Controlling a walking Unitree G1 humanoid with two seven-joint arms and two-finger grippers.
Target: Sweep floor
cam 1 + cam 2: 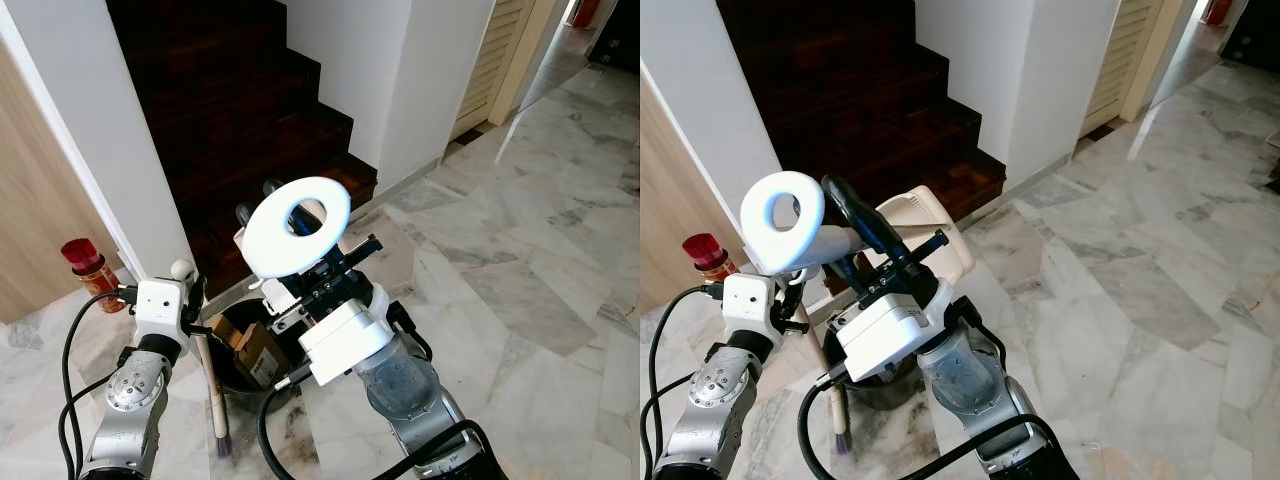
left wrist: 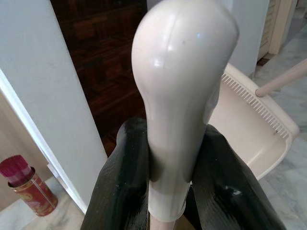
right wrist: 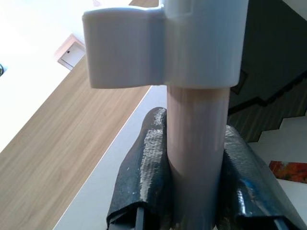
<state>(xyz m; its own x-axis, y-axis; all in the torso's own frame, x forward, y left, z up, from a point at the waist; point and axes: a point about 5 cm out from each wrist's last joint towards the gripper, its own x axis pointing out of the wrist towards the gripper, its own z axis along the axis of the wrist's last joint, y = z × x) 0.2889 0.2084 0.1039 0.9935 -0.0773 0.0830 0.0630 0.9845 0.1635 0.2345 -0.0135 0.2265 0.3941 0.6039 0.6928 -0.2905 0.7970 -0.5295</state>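
Note:
My left gripper (image 2: 168,184) is shut on the cream-capped top of a broom handle (image 2: 184,86). The wooden stick runs down beside my left arm to dark bristles (image 1: 220,440) on the marble floor. My right gripper (image 3: 194,167) is shut on a pale pole (image 3: 194,143) topped by a white ring cap (image 1: 297,227). That pole leads to a cream dustpan (image 1: 938,240), which is lifted off the floor in front of the stairs. The dustpan's lower edge is hidden behind my right wrist.
A black bin (image 1: 232,378) holding cardboard pieces stands on the floor between my arms. A red spray can (image 1: 90,268) stands by the white wall corner (image 1: 110,150). Dark wooden stairs (image 1: 240,120) rise ahead. Open marble floor (image 1: 520,260) stretches to the right.

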